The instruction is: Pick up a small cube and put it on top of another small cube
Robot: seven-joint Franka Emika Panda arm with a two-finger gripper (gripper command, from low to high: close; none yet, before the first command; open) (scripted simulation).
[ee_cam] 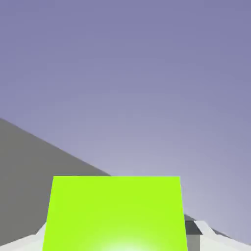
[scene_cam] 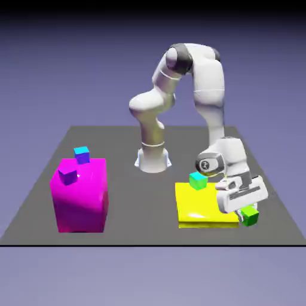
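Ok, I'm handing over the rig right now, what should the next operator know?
Gripper: shut on the green cube, held tilted by the yellow block's corner at the exterior view's right; it fills the hand view's bottom.
Cyan-topped cube: resting on the yellow block, likely the target.
Done: cube grasped.
Left: carry it over the target cube, set it on top, release.
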